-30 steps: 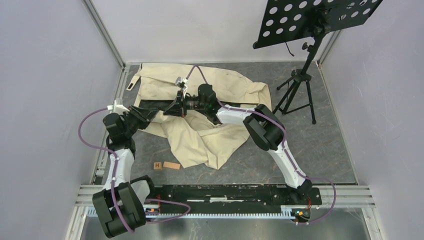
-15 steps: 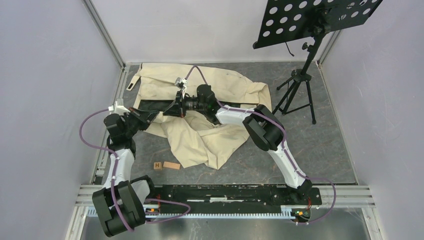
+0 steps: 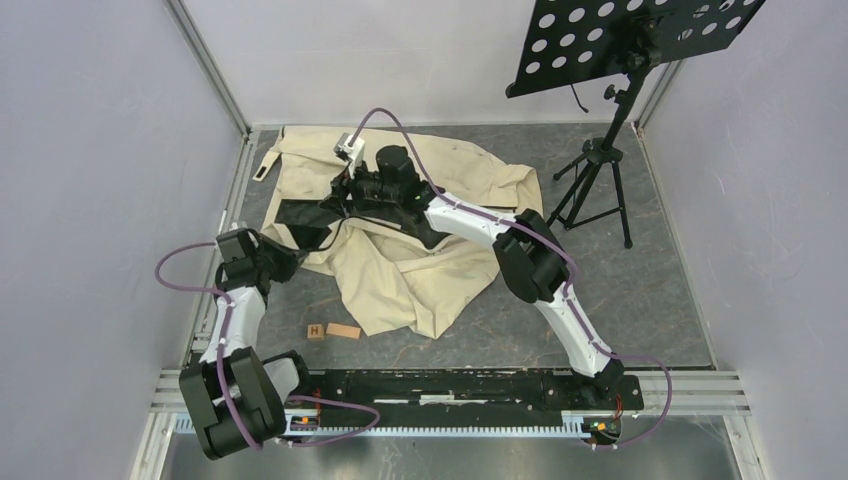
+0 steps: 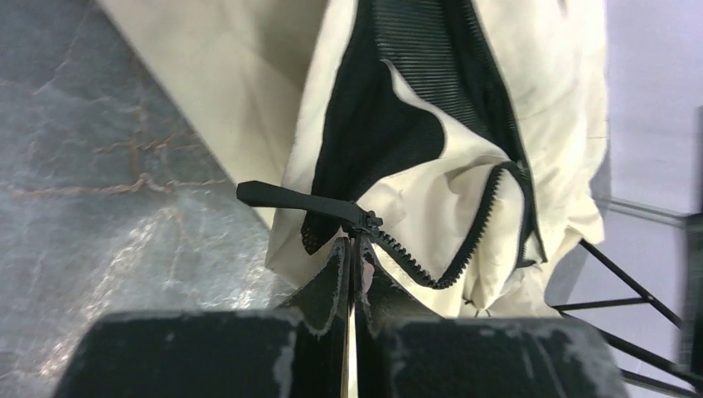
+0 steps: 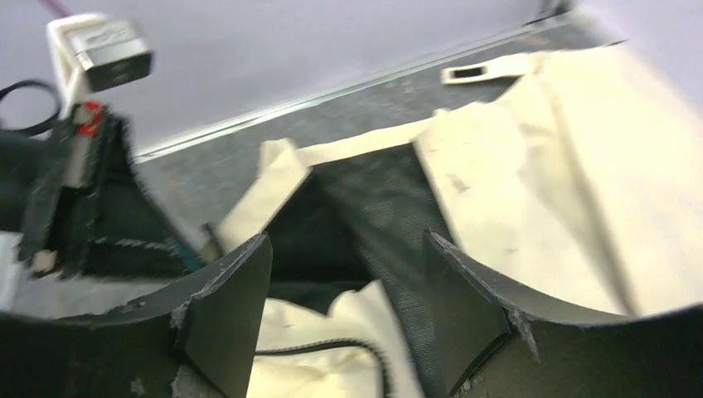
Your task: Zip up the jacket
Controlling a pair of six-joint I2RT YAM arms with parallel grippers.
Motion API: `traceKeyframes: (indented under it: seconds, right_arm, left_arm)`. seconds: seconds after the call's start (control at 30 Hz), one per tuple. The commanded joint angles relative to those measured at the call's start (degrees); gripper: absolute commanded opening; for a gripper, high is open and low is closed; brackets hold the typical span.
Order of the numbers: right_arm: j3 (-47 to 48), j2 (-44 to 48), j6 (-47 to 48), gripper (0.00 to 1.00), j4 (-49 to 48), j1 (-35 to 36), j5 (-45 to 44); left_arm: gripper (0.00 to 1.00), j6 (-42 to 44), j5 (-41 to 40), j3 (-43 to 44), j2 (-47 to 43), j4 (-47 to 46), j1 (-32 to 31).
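Jacket (image 3: pixel 400 270) spread ahead, edge pinched by left gripper (image 4: pixel 352 264)

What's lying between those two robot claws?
The jacket: its dark zipper edge stretches from the left gripper, shut on the jacket, up to the open right gripper. The top external view shows it best.

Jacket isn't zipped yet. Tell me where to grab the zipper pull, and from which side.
Grab the pull tab near its free end, jaws across its flat faces, coming from the side it points toward. It juts straight out from the slider, clear of the jacket.
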State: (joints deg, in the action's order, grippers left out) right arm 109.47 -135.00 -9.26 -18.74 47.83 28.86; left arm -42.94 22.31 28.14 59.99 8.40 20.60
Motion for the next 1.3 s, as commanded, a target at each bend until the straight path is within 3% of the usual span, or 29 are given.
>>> traceKeyframes:
  seconds: [0.0,0.37,0.67,0.87,1.2,1.27]
  right_arm:
    - [7.0,-2.2,15.2,0.75,8.3,-0.3,-11.8]
    - [12.4,-8.9,31.6,0.84,11.2,-0.3,-25.2]
    - [13.0,-12.4,40.1,0.85,11.2,-0.3,-31.2]
    - [12.7,-13.3,39.7,0.64,8.3,-0.1,-33.3]
    - [11.3,-9.4,36.2,0.01,5.3,-0.2,-32.7]
    - [7.9,-5.9,35.2,0.00,4.7,-0.4,-32.1]
  left_arm:
    - [0.02,2.6,-4.9,1.7,1.6,3.5,-0.1]
    - [0.02,8.6,-3.9,4.7,5.7,5.2,-0.1]
    - [0.02,9.5,-2.8,5.0,5.3,4.7,-0.6]
    - [0.02,9.4,-2.1,4.5,5.3,4.1,-0.8]
    - [0.02,9.0,-1.1,4.2,6.2,2.8,-0.8]
    - [0.02,8.9,-1.0,4.3,6.0,2.8,-0.8]
